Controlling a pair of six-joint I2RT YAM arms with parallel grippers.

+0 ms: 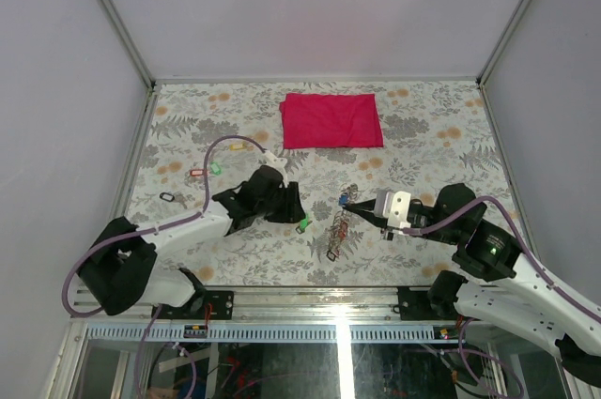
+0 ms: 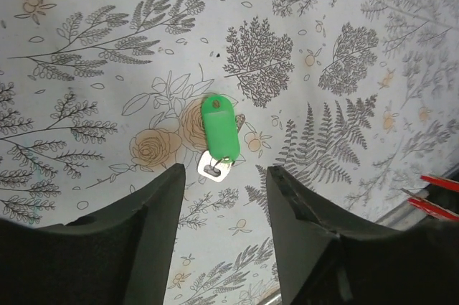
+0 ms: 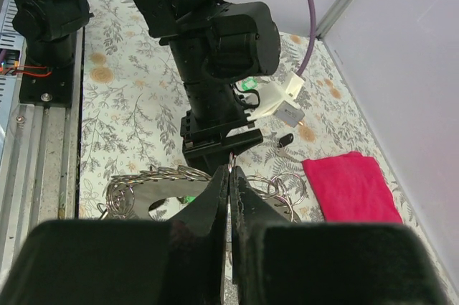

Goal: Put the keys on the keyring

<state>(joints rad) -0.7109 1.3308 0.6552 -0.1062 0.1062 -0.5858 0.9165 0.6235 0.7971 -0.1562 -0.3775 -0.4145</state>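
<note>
Fingers (image 2: 154,240) of the left gripper (image 2: 224,176) stand spread with nothing between them. The green-tagged key (image 2: 219,129) lies flat on the floral table (image 2: 86,3) just past their tips. That arm reaches low from its base, wrist tipped down. The right gripper (image 3: 229,176) has its fingers pressed together at the keyring (image 3: 168,173); whether they clamp its wire I cannot tell. Its arm points leftward, elbow folded.

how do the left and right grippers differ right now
The left gripper stands open; the right gripper is shut. The left gripper holds nothing, the green key lying loose just ahead of it; the right gripper pinches the keyring. Both are black, but only the left sits low over the table.
</note>
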